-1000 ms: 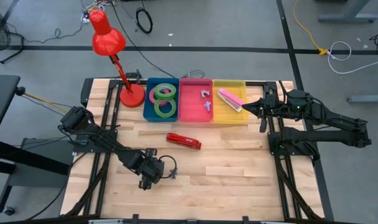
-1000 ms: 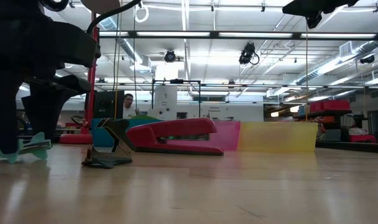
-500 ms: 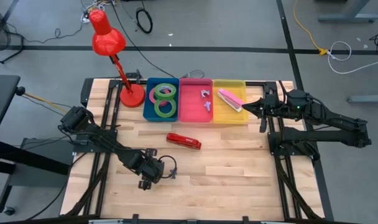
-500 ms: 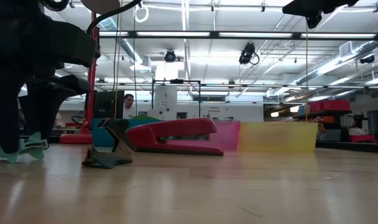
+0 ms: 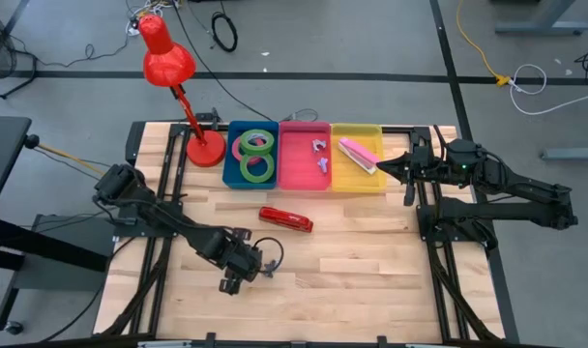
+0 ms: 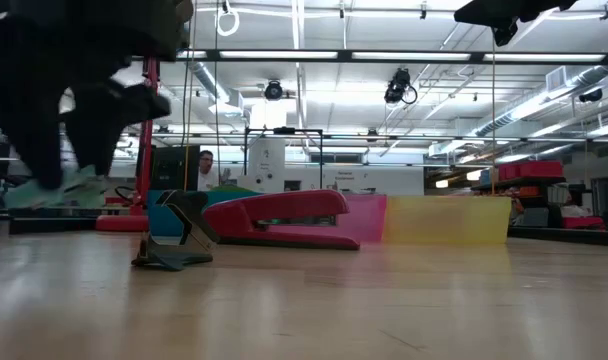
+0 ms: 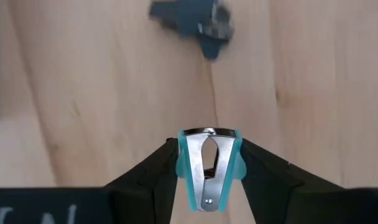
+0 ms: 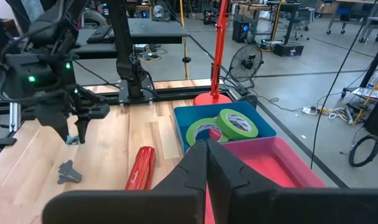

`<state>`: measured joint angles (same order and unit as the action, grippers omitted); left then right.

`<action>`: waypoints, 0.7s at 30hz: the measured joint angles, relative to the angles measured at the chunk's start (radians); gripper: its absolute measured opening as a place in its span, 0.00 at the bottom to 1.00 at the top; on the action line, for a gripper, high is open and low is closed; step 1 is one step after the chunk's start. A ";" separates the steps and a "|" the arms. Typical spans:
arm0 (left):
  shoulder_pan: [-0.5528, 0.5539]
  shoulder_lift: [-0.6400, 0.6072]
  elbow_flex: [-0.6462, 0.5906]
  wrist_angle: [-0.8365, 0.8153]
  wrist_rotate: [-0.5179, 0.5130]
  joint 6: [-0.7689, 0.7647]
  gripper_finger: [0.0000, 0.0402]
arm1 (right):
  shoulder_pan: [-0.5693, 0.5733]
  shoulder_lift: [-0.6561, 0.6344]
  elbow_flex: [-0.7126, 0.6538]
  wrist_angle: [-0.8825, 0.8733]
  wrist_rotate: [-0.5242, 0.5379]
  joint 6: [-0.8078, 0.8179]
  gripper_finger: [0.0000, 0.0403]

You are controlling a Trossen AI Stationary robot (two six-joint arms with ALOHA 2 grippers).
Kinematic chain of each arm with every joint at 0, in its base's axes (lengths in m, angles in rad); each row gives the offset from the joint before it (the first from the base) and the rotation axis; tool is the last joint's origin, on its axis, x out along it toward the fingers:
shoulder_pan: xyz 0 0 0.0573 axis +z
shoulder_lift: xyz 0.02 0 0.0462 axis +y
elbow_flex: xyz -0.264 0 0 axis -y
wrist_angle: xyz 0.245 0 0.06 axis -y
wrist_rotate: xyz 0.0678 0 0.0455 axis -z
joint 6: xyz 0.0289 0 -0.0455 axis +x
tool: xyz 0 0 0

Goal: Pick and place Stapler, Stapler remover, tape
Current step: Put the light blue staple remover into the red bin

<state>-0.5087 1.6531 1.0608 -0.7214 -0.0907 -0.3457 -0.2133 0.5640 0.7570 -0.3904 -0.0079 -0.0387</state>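
My left gripper [image 7: 209,168] is shut on a teal stapler remover [image 7: 207,163], held above the wood table near its front left [image 5: 228,282]; in the low view it hangs clear of the table [image 6: 46,190]. A dark stapler remover [image 7: 195,22] lies on the table nearby [image 6: 174,243]. The red stapler [image 5: 285,219] lies flat on the table in the middle. Green and pink tape rolls [image 5: 256,155] lie in the blue bin [image 5: 230,155]. My right gripper [image 5: 381,166] hovers shut over the yellow bin's right end. My left gripper pinches the teal stapler remover by its two teal plastic sides [image 7: 184,163] between its two fingers [image 7: 153,173]. The fingers come from above, pointing steeply down. The remover is lifted clear of the table, its metal part [image 7: 207,134] facing my wrist camera.
A pink bin [image 5: 304,179] holds small metal stapler removers; a yellow bin [image 5: 357,182] holds a pink stapler [image 5: 357,153]. A red desk lamp [image 5: 183,87] stands at the far left corner. Bare wood lies across the table's near half and right side.
My left gripper has risen from the table with the teal stapler remover, which rested on the wood a second ago and now hangs clear above it. The dark remover and the red stapler have stayed where they were.
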 joint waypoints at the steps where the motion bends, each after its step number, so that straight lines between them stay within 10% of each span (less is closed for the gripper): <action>1: 0.007 0.000 0.017 -0.011 -0.002 0.017 0.41 | 0.000 0.000 0.000 0.000 0.000 0.000 0.02; 21: 0.277 0.000 0.279 -0.090 -0.093 0.359 0.41 | 0.000 0.000 0.000 0.000 0.000 0.000 0.02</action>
<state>-0.2316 1.6531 1.3397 -0.8109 -0.1835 0.0128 -0.2134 0.5640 0.7570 -0.3901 -0.0078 -0.0387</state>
